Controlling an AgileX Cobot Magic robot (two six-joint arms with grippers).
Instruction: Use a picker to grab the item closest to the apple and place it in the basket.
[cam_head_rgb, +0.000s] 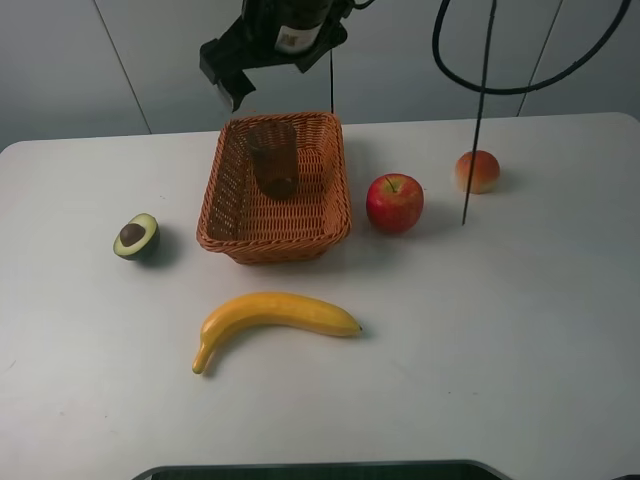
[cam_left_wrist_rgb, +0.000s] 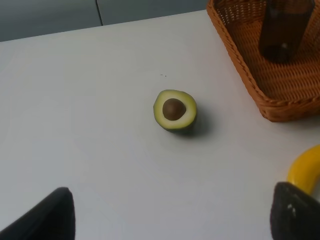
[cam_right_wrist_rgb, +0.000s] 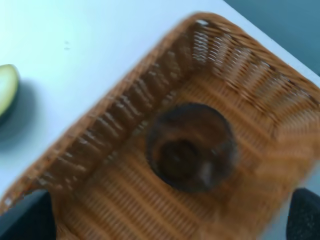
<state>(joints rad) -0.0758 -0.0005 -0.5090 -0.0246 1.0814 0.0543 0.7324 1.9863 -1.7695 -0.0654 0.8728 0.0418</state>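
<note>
The smoky-grey tumbler (cam_head_rgb: 274, 158) stands upright inside the wicker basket (cam_head_rgb: 225, 185), toward its far end. Right of the basket lies the red apple (cam_head_rgb: 394, 202). The black picker, my right gripper (cam_head_rgb: 229, 90), hangs above the basket's far left corner, clear of the tumbler. The right wrist view looks down into the tumbler (cam_right_wrist_rgb: 190, 146) and the basket (cam_right_wrist_rgb: 100, 165); my right gripper (cam_right_wrist_rgb: 165, 215) is open and empty, its fingers at the frame's corners. My left gripper (cam_left_wrist_rgb: 172, 215) is open over bare table near the basket (cam_left_wrist_rgb: 240, 55) and the tumbler (cam_left_wrist_rgb: 281, 30).
An avocado half (cam_head_rgb: 136, 236) (cam_left_wrist_rgb: 174, 109) lies left of the basket. In front of the basket is a banana (cam_head_rgb: 272, 318) (cam_left_wrist_rgb: 306, 167). A peach (cam_head_rgb: 477, 171) sits right of the apple, beside a thin black cable (cam_head_rgb: 477, 130) hanging down to the table.
</note>
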